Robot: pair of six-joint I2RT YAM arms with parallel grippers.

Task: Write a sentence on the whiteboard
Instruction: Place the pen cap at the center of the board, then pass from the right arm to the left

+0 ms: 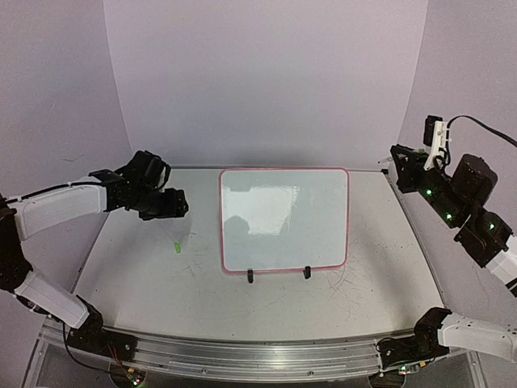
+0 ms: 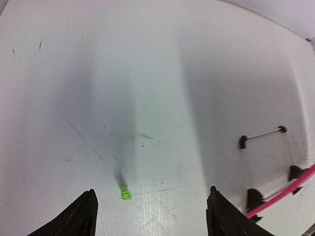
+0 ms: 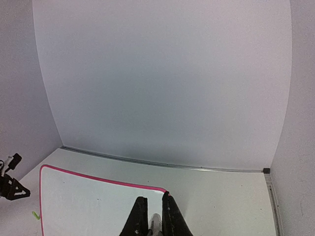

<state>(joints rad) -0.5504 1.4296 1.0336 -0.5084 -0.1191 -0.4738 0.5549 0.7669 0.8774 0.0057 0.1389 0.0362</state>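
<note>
The whiteboard [image 1: 284, 220] stands on its black wire stand mid-table, white with a red-pink rim. No green sentence shows on it. My left gripper [image 1: 176, 204] hangs open left of the board, above a small green marker cap [image 1: 176, 247] lying on the table. In the left wrist view the cap [image 2: 125, 192] lies between the spread fingers of this gripper [image 2: 151, 196], nearer the left one. My right gripper [image 1: 401, 164] is raised off the board's far right corner. In the right wrist view it [image 3: 154, 199] is shut on a whitish marker [image 3: 156, 223], over the board's corner [image 3: 88, 206].
The stand's black feet [image 1: 250, 276] face the near edge; the stand and pink rim [image 2: 290, 189] also show in the left wrist view. The table [image 1: 363, 291] is scuffed. Curved backdrop walls close in the back and sides, and a metal rail [image 1: 242, 352] runs along the front.
</note>
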